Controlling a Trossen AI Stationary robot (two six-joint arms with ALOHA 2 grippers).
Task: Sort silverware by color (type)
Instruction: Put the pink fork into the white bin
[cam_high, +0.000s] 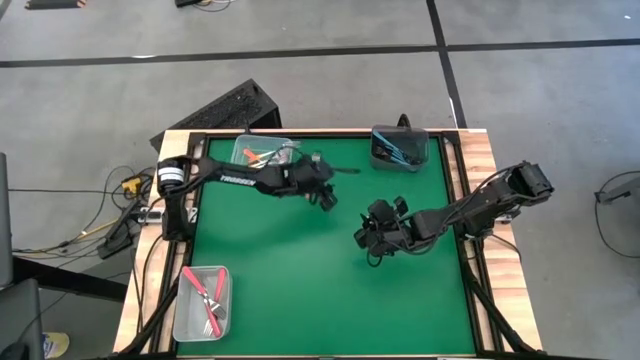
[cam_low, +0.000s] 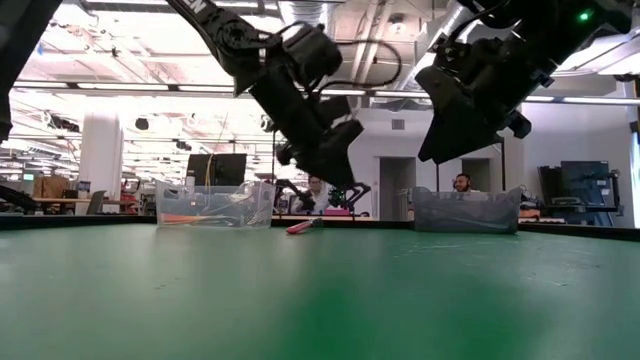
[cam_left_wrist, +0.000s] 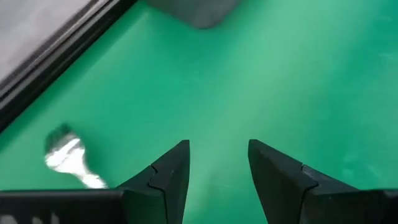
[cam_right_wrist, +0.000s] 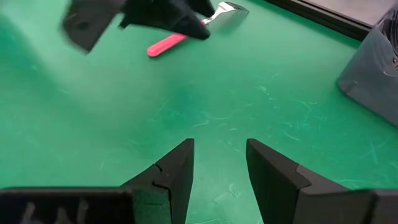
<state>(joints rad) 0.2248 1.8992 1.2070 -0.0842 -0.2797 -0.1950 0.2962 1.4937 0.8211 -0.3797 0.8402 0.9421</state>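
A red-handled fork (cam_right_wrist: 166, 44) lies flat on the green mat near the far edge; its silver head (cam_left_wrist: 66, 156) shows beside my left fingers, and it also shows in the low view (cam_low: 303, 227). My left gripper (cam_left_wrist: 217, 165) is open and hovers well above the mat next to the fork, touching nothing; the high view (cam_high: 327, 198) shows it mid-table. My right gripper (cam_right_wrist: 219, 162) is open too, raised over the mat's middle (cam_high: 368, 238), with the fork and the left gripper (cam_right_wrist: 143, 15) farther off in front of it.
Three bins stand on the mat. A clear one in the far left corner (cam_high: 262, 152) holds orange forks. One at the far right (cam_high: 398, 147) holds blue forks. One in the near left corner (cam_high: 203, 300) holds red forks. Bare green mat (cam_high: 330, 290) stretches toward the near edge.
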